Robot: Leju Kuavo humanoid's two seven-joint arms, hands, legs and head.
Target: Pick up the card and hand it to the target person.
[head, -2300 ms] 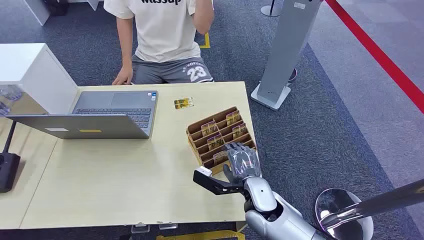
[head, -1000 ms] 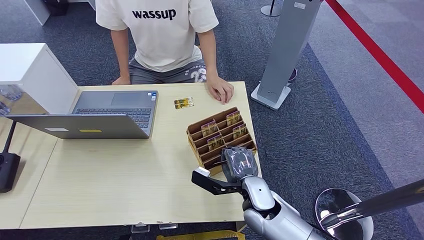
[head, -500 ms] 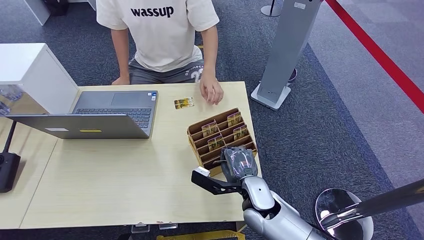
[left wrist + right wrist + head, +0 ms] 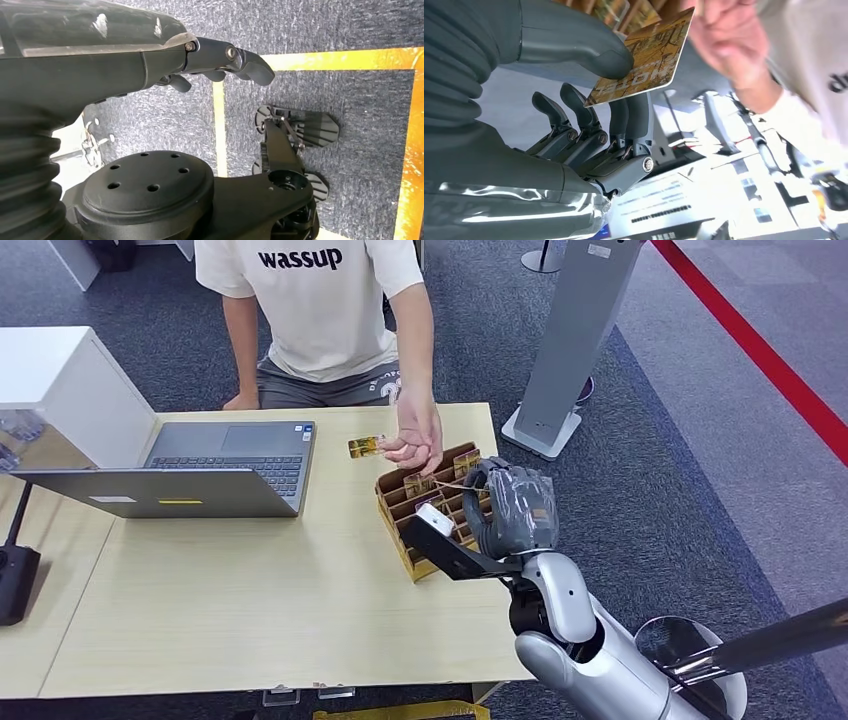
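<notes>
My right hand (image 4: 515,508) is raised above the wooden card box (image 4: 432,502) at the table's right side. In the right wrist view it (image 4: 589,125) pinches a gold-brown hotel card (image 4: 644,55) between thumb and fingers. The person in the white shirt (image 4: 320,300) sits across the table and reaches a hand (image 4: 412,445) toward me; in the right wrist view that hand (image 4: 734,45) is blurred, right at the card's far edge, and I cannot tell if it touches. My left hand (image 4: 215,55) hangs over the floor, fingers loosely out, holding nothing.
Another card (image 4: 367,446) lies on the table (image 4: 250,590) near the person. An open laptop (image 4: 200,470) sits at the left, a white cabinet (image 4: 60,380) beyond it, a black device (image 4: 15,585) on the left edge. A grey kiosk stand (image 4: 570,340) rises at right.
My right hand has lifted from the near end of the card box with a card and moved up toward the person. The person's hand has left the table and come toward the card.
</notes>
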